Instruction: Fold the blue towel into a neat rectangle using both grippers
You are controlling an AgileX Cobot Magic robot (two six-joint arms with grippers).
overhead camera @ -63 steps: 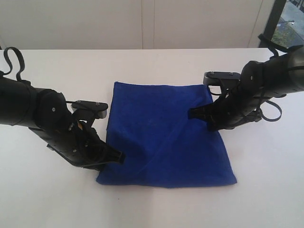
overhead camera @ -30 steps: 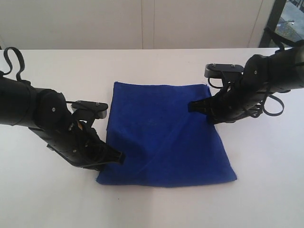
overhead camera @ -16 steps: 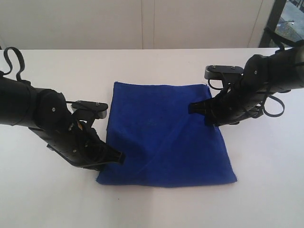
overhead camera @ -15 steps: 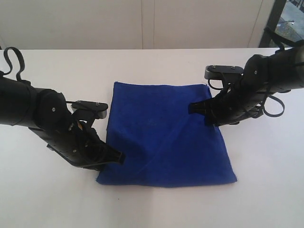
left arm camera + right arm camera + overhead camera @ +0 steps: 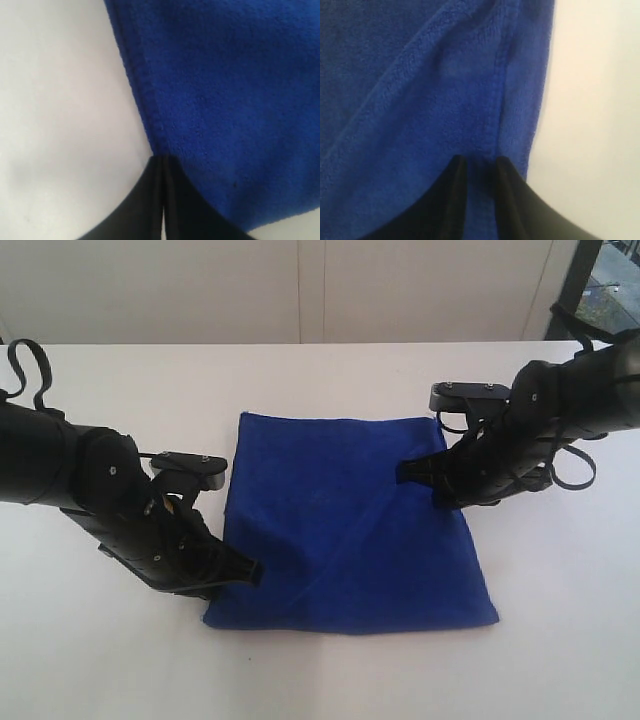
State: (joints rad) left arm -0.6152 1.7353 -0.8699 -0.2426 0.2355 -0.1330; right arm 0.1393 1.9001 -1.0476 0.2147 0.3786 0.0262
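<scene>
Exterior view: one blue towel (image 5: 350, 530) lies spread on one white table (image 5: 320, 380), about at its middle, between two black arms. Its outline is four-sided, wider at the near edge than at the far edge. A slanting crease runs across it from the right side toward the near left corner.

Two grippers are counted, one on each arm. The left gripper (image 5: 250, 572) reaches in from the left, its tip at the towel's left border close to the near left corner. The right gripper (image 5: 405, 475) reaches in from the right, its tip over the cloth just inside the right border, nearer the far right corner.

In the left wrist view the left jaws are clenched together, with only a thin line between them. Their tips touch the stitched edge (image 5: 145, 85) of the towel, with bare table beside it. Whether any cloth is caught between them cannot be told.

In the right wrist view the right jaws stand a little apart. A stitched seam (image 5: 495, 90) of the towel runs straight into the gap, and blue cloth shows between the two jaws. Whether they pinch that cloth or only straddle it cannot be told. The towel's border and the white table lie just beside them.
</scene>
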